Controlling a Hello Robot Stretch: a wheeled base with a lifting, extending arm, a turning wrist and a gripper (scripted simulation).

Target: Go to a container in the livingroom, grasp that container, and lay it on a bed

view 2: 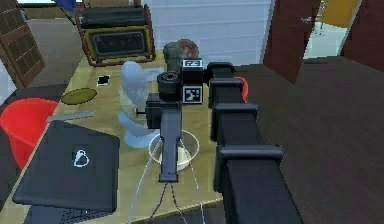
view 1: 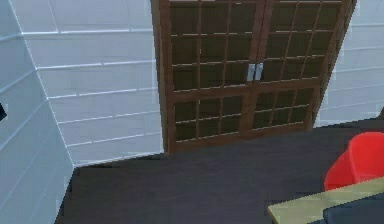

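One white emblem (view 2: 80, 158) on dark laptop (view 2: 55, 195) lid; tool (view 2: 170, 170) at white bowl (view 2: 153, 150), any load indiscernible.

Dark double door (view 1: 250, 70), open laptop (view 2: 75, 165), old radio (view 2: 115, 38)

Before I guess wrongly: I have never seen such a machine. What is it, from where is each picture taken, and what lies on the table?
It is a wheeled robot with one arm. One picture looks ahead from it: wooden double doors in a white wall. The other looks sideways along the dark arm to its claw, at a table. There lie an open laptop, a pale blue statue, an old radio, a small plate and a white bowl. The bowl sits at the claw, so I cannot tell whether the claw holds anything.
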